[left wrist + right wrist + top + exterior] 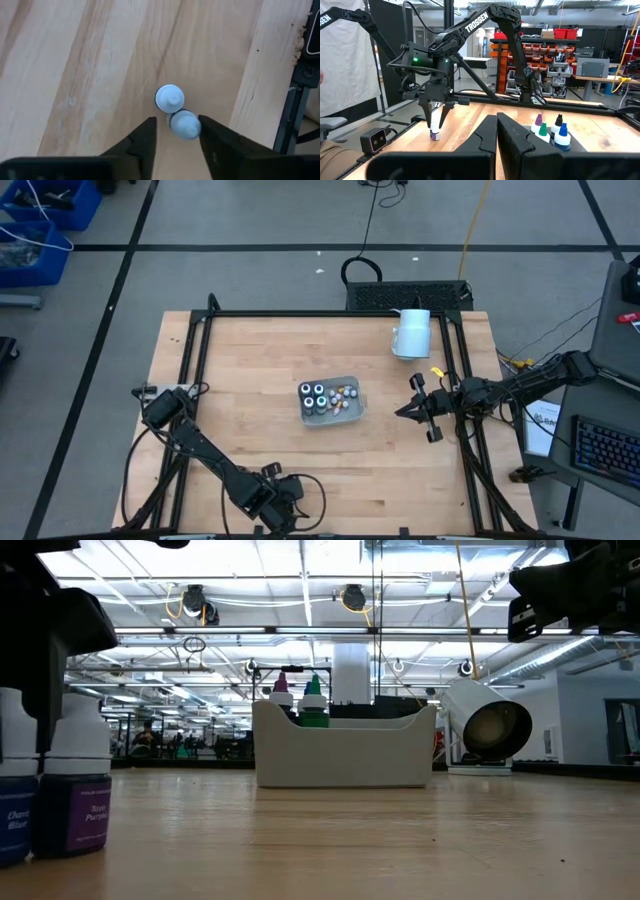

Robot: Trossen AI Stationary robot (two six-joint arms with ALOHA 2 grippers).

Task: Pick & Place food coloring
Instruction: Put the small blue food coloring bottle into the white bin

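High view: left gripper (283, 498) low at near bench (250, 380) edge, well apart from pale grey rectangular tray (352, 412) holding other jars; right gripper (412, 409) idle beside tray, jaws clenched, empty.

Low view: two small white-capped bottles w/ blue and purple labels (72, 790) standing upright, touching.

Left wrist view: jaws parted, straddling nearer cap, not yet gripping. Pick step; next needs squeeze on one bottle w/o toppling neighbour.

Right wrist view: confirms left gripper over bottles; tray bottles' pointed tips visible.
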